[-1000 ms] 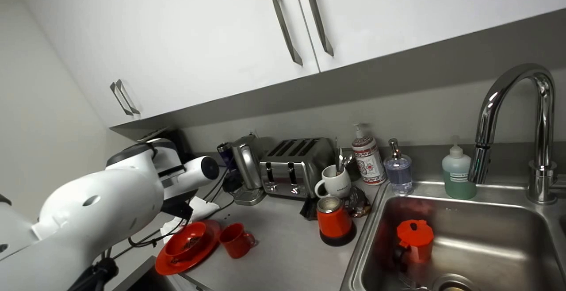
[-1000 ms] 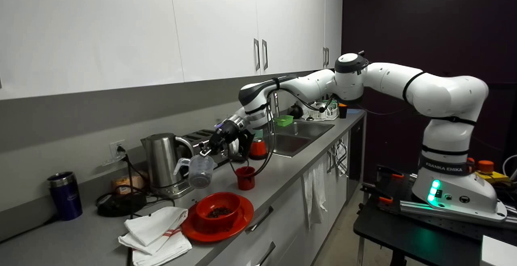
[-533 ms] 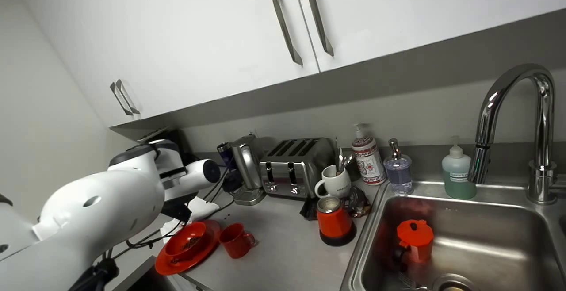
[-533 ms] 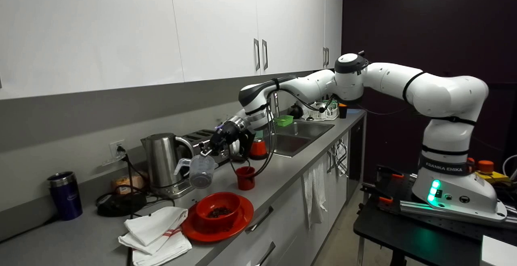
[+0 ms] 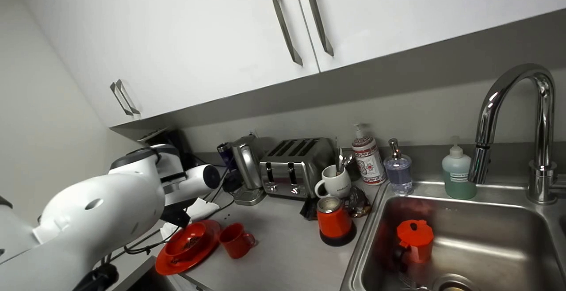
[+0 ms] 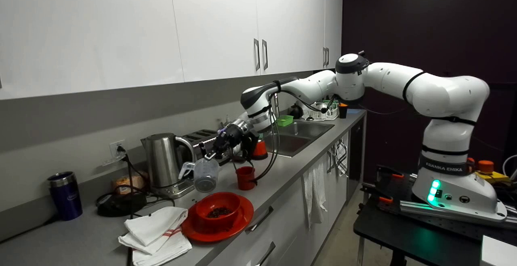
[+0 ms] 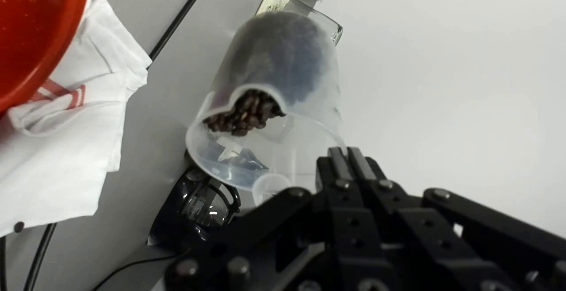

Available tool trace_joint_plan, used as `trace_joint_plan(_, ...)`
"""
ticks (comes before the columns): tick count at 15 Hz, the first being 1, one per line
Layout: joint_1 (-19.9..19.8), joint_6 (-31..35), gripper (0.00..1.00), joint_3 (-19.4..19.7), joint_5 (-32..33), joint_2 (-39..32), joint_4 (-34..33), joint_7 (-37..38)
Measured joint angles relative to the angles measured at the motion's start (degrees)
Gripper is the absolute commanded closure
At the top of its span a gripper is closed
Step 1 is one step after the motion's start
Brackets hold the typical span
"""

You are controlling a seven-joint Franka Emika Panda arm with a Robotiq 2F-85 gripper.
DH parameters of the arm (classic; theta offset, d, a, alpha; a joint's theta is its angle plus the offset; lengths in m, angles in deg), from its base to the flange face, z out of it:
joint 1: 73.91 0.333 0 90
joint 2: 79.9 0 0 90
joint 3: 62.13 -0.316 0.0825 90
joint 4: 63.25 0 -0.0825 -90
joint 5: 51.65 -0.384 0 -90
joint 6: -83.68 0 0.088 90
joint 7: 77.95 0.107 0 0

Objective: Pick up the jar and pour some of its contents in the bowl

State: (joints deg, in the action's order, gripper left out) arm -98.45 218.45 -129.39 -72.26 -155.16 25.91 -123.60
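Closed on its rim, the jaws hold the clear, handled plastic jar (image 6: pixel 206 174) tilted, base low and near in an exterior view, with the round red bowl (image 6: pixel 215 200) lower, nearer and slightly right, where the jar's mouth must likely swing.

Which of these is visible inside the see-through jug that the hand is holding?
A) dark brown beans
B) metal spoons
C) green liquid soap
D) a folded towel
A, since the wrist view shows dark brown beans gathered inside the see-through jug.
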Motion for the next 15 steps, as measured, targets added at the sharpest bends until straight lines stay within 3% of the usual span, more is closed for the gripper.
trace_joint_plan(15, -5.0, 1.3, 0.96, -0.3, -1.1, 0.4, 7.0, -3.8)
